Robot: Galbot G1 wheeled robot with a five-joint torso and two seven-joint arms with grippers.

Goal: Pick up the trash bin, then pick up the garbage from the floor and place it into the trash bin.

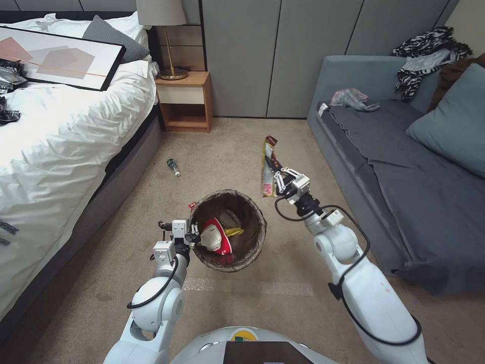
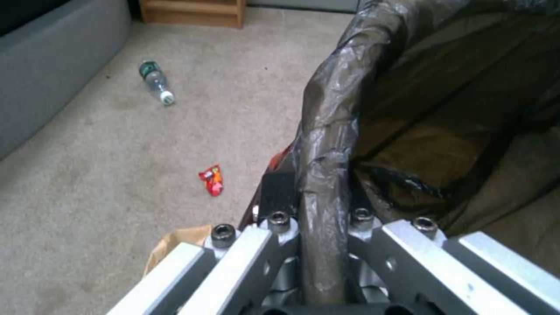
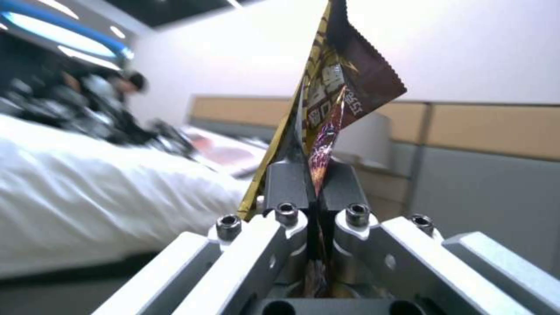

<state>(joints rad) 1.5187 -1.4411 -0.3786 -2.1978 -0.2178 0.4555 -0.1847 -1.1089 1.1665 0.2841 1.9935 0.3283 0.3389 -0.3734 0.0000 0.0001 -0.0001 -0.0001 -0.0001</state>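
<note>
I have the left gripper (image 1: 194, 236) clamped on the rim of the trash bin (image 1: 252, 222); in the left wrist view its fingers (image 2: 279, 192) are closed on the bag-covered lip (image 2: 327, 144), one outside and one inside. The bin hangs off that single pinch, tipped toward me, with a red-and-white cup (image 1: 216, 236) and a yellow wrapper (image 1: 234, 232) already lying inside, just beyond the fingers.

The right gripper (image 1: 281, 180) is off to the bin's right and a little beyond it, fingers (image 3: 288, 183) pressed together on a long yellow-and-brown snack wrapper (image 1: 269, 167) that stands up out of them.

My worries from here:
- The wrapper is light, long and floppy. If I let go before the fingers are well over the opening, I expect it to flutter and land on the carpet (image 1: 227, 146) or drape over the lip.
- It may also cling to the pads when they part and not fall at all.
- The left hold bites through a slick bag. A knock from the right arm could slip or swing the bin, and the tilt could spill the cup.
- The two arms will come close over the opening, so I would bring the right one in from above, not across.

Left on the floor: a green bottle (image 1: 173, 167) well beyond the left fingers, a small red wrapper (image 2: 212, 180) near them, and a brown paper bag (image 2: 175, 245) just beneath them.
</note>
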